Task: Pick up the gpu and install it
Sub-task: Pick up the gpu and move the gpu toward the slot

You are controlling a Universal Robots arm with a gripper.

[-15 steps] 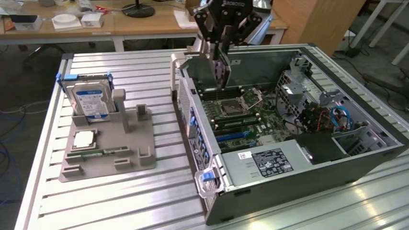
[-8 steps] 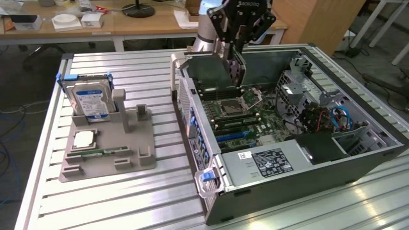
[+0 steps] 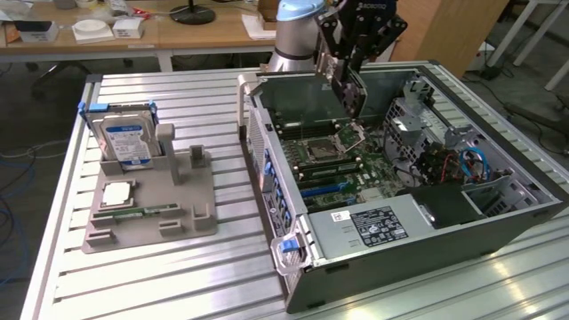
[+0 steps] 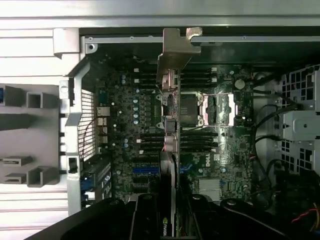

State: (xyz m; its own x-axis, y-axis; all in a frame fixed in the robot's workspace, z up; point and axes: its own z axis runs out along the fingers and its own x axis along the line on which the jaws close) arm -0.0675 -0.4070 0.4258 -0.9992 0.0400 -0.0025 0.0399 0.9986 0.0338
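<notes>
Nearest me, the open computer case (image 3: 400,260) lies on the slatted worktop (image 3: 178,280), with a grey parts holder (image 3: 133,235) at its nine o'clock. Farther back, toward twelve o'clock, the tool (image 3: 348,63) pinches the gpu (image 3: 350,97) on edge above the motherboard (image 3: 356,163).

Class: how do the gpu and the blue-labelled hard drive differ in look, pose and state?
The gpu hangs in the gripper above the open computer case; the hard drive stands in the grey holder. The gpu is a thin dark card with a metal bracket; the hard drive is a thicker silver block with a blue label. Both are flat, rectangular and upright.
</notes>
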